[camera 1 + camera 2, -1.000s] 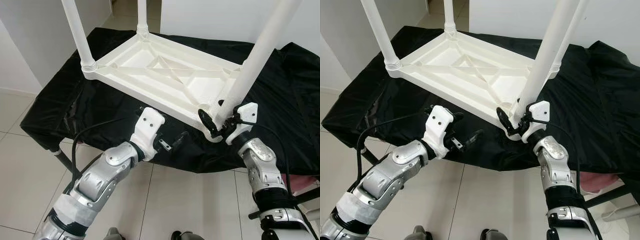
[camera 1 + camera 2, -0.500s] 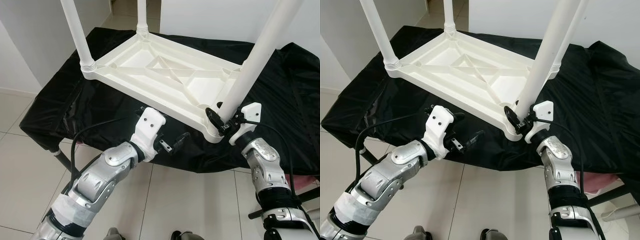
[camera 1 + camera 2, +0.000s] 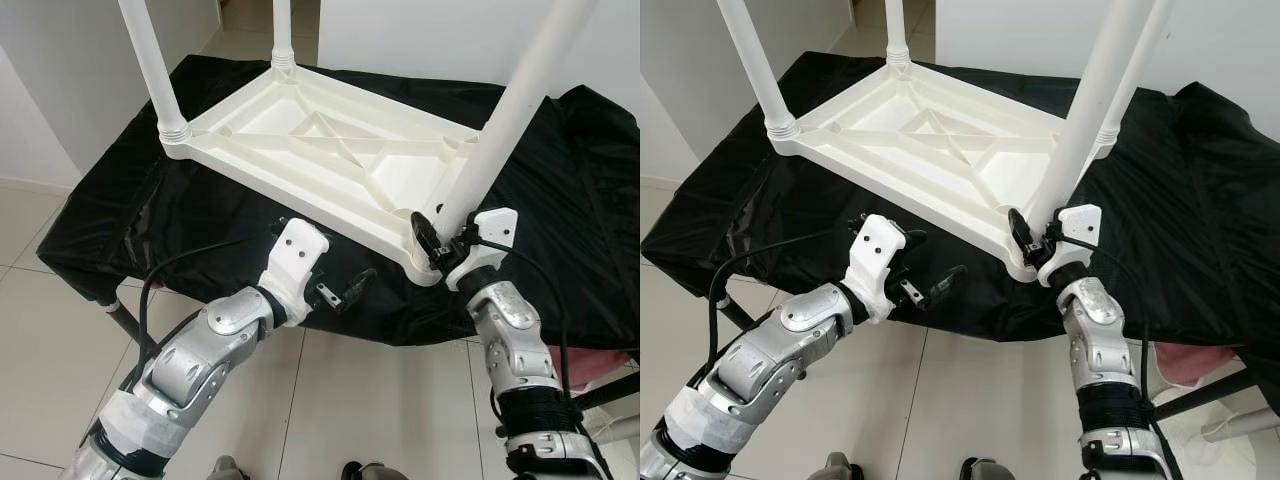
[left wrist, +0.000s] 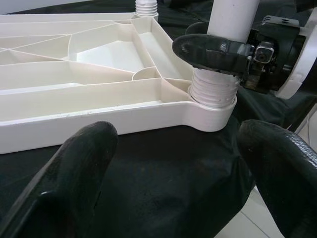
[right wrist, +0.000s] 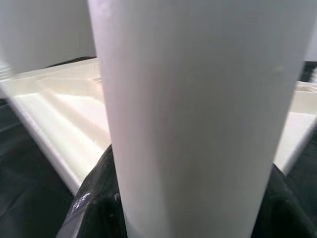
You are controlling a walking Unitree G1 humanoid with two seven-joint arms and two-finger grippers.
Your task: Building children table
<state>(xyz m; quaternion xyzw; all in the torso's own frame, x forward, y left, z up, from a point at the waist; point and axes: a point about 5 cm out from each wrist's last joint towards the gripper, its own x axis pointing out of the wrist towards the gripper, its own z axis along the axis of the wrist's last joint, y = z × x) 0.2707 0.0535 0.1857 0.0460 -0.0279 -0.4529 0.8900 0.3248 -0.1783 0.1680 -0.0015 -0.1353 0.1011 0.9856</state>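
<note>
A white plastic children's table (image 3: 320, 150) lies upside down on a black cloth (image 3: 150, 210), its legs pointing up. My right gripper (image 3: 432, 240) is shut on the near right leg (image 3: 500, 130) just above its threaded base (image 4: 213, 91), which sits in the corner socket. One of its black fingers (image 4: 213, 49) wraps the front of that leg (image 5: 193, 124). My left gripper (image 3: 330, 275) is open with nothing between its fingers (image 4: 74, 173). It hovers over the cloth in front of the table's near edge, facing that corner.
Three other legs (image 3: 150, 60) stand upright in their corners. The cloth-covered support (image 3: 600, 200) ends close to my arms, with tiled floor (image 3: 60, 350) below. A black cable (image 3: 170, 270) loops from my left arm. White walls stand behind.
My right wrist has shifted slightly around the leg's base, its grip kept. The left gripper has barely moved and stays open.
</note>
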